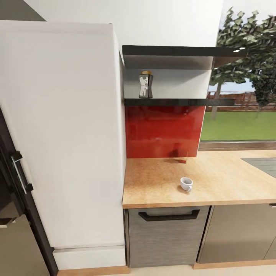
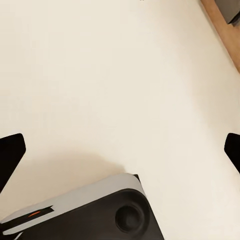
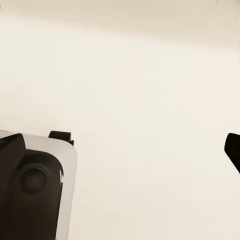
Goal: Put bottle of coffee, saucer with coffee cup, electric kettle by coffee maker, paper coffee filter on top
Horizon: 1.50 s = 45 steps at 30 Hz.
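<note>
The bottle of coffee [image 1: 145,84], a dark jar with a yellow-orange lid and a white-and-grey label, stands on the lower black kitchen shelf [image 1: 180,102], near its left end. Below it, the tiny white coffee cup [image 1: 186,183] sits on the wood-grain kitchen countertop [image 1: 222,180], close to the front edge. The coffee maker, saucer and electric kettle are out of view. My left gripper [image 2: 120,150] hangs open over pale floor, its fingertips [image 2: 10,150] far apart. My right gripper [image 3: 120,150] is also open over the floor, with one black fingertip [image 3: 233,150] at the frame's edge.
A tall white cabinet side [image 1: 61,134] rises left of the counter, with a black appliance door and handle [image 1: 19,174] further left. A red backsplash [image 1: 163,132] lies under the shelves, and a grey inset panel [image 1: 264,165] at the counter's right. The robot's base [image 2: 100,215] shows below the wrists.
</note>
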### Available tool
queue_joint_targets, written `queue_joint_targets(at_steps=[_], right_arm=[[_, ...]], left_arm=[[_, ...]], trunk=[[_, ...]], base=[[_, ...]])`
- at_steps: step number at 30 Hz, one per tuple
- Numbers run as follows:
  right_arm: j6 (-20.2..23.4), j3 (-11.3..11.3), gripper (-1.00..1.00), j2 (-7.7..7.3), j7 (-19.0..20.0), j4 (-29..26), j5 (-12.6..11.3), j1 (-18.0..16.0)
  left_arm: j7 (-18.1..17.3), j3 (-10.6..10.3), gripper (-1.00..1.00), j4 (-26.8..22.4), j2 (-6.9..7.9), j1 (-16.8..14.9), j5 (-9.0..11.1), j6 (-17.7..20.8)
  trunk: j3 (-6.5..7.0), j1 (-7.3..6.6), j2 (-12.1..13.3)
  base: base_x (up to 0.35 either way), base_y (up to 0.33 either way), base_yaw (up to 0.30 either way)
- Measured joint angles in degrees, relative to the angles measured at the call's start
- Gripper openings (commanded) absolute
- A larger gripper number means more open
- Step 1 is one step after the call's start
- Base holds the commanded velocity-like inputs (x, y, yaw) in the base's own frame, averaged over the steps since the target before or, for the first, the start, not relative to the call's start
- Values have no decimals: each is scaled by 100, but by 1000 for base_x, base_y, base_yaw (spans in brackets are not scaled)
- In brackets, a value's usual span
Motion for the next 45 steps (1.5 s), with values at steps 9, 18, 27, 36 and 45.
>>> queue_joint_targets(at_steps=[9, 18, 27, 36, 45], right_arm=[[-70, -32, 100, -2, -3, -76, -58, -4], [-98, -34, 100, 3, 5, -111, -68, -3], [-152, -71, 100, 28, 2, -171, -80, -4], [-108, -88, 100, 462, 121, -2057, -704, -5], [416, -227, 100, 1430, 1852, -5398, -1345, 5]], left_arm=[[0, -6, 100, 0, 5, 0, 5, -1], [0, -14, 100, 0, 5, 0, -6, -1], [0, -15, 100, 0, 5, 0, -6, -1], [0, -21, 100, 0, 5, 0, -7, -1], [0, -19, 100, 0, 4, 0, -6, 0]], trunk=[[0, 0, 0], [0, 0, 0], [0, 0, 0], [18, -21, 38], [180, -219, 400]], base=[[0, 0, 0], [0, 0, 0], [0, 0, 0], [0, 0, 0], [0, 0, 0]])
